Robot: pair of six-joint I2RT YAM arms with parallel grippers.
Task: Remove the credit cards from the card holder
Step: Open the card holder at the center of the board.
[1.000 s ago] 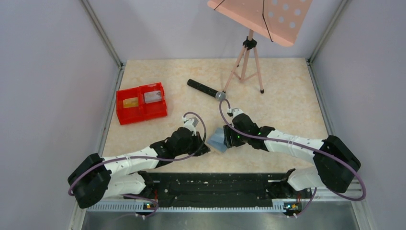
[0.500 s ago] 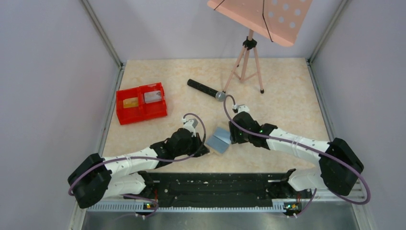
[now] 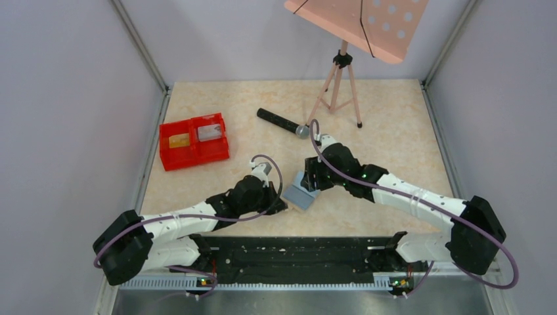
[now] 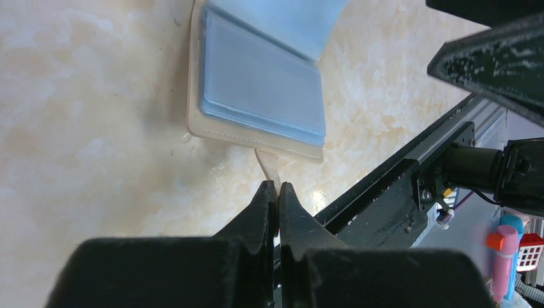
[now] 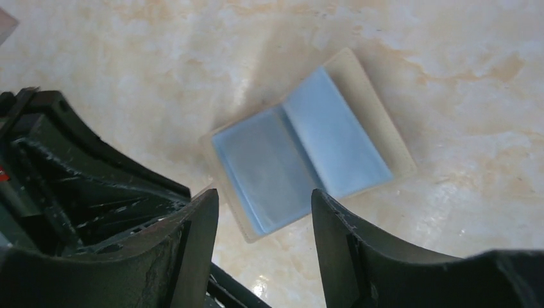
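The left gripper (image 4: 277,192), clenched on what seems the card holder's (image 4: 260,83) tab (image 4: 268,168) at lower centre, should pin it while the spread right gripper (image 5: 263,200) lowers squarely.

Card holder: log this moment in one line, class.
light-blue bifold card holder: open | left tool: pinching its tab | right tool: open above it

The left arm (image 3: 177,226) and right arm (image 3: 407,197) have white shells between bulky black joints, with a purple cable (image 3: 276,174) looping along each. Tiny green lights (image 3: 359,176) dot the right one. The left gripper (image 4: 276,187) and right gripper (image 5: 263,200) are matte black, scuffed grey at the edges.
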